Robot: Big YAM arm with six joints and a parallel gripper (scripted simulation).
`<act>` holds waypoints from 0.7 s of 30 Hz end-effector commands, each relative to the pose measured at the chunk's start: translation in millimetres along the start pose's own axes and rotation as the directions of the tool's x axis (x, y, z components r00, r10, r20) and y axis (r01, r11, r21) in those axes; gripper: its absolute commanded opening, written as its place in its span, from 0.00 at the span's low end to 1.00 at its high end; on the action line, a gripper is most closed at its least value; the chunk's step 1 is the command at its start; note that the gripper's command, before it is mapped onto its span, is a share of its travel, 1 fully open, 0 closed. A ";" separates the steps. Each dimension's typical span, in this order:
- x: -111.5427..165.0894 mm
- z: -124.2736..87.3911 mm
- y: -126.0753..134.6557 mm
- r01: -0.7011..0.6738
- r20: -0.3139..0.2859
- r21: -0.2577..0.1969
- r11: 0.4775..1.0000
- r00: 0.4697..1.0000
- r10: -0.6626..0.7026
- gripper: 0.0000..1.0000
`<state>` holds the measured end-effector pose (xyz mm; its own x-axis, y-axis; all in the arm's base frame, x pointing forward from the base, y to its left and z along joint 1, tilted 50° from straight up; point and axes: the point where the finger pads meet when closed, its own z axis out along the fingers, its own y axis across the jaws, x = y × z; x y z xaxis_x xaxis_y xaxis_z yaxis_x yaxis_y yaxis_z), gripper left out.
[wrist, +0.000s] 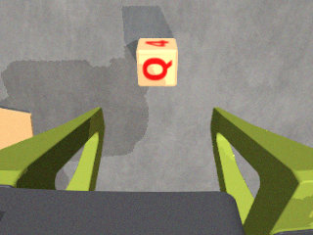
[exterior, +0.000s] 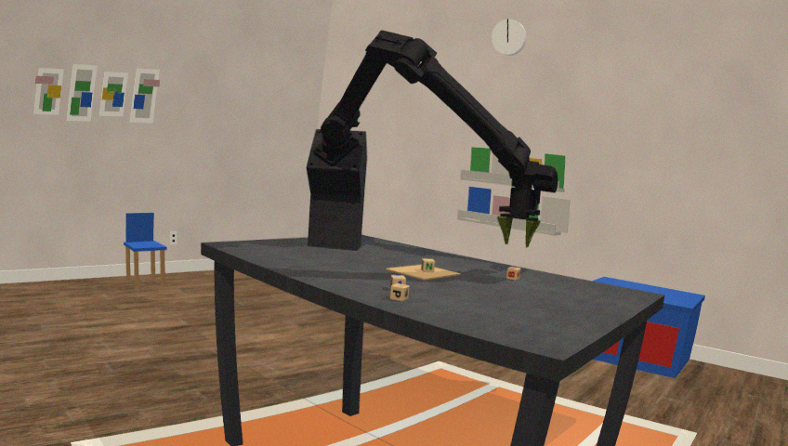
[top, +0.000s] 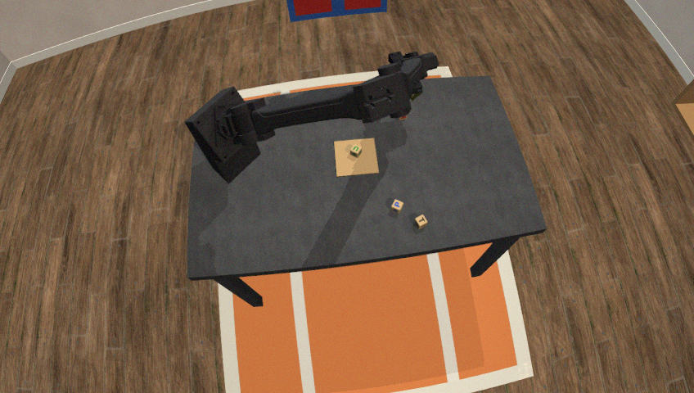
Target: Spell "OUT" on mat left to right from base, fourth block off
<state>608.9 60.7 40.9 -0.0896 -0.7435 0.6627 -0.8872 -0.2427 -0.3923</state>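
My gripper [exterior: 518,240] hangs open and empty well above the table, beyond the mat's far side. In the wrist view the green fingers frame bare table, and the block with a red round letter, a Q [wrist: 156,62], lies on the table just ahead of them. It also shows in the exterior view [exterior: 513,272], off the mat. The tan mat [top: 355,158] carries one block with a green U on top [top: 356,150]. A block with a blue P [top: 397,205] and the T block [top: 421,221] lie together on the table nearer the front edge.
The arm's base [top: 223,133] stands at the table's left end, and the arm reaches over the back edge. A corner of the mat [wrist: 14,127] shows at the left in the wrist view. The table edge lies close behind the red-lettered block.
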 end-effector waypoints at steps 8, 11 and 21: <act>-2.3 -2.6 -7.3 0.005 0.005 0.016 1.000 1.000 -0.005 0.63; -2.3 -2.6 -7.3 0.005 0.005 0.016 1.000 1.000 -0.005 0.63; -1.7 2.5 -6.0 0.002 0.003 0.011 1.000 1.000 -0.002 0.63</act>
<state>608.8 60.9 40.8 -0.0884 -0.7433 0.6631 -0.8873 -0.2437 -0.3915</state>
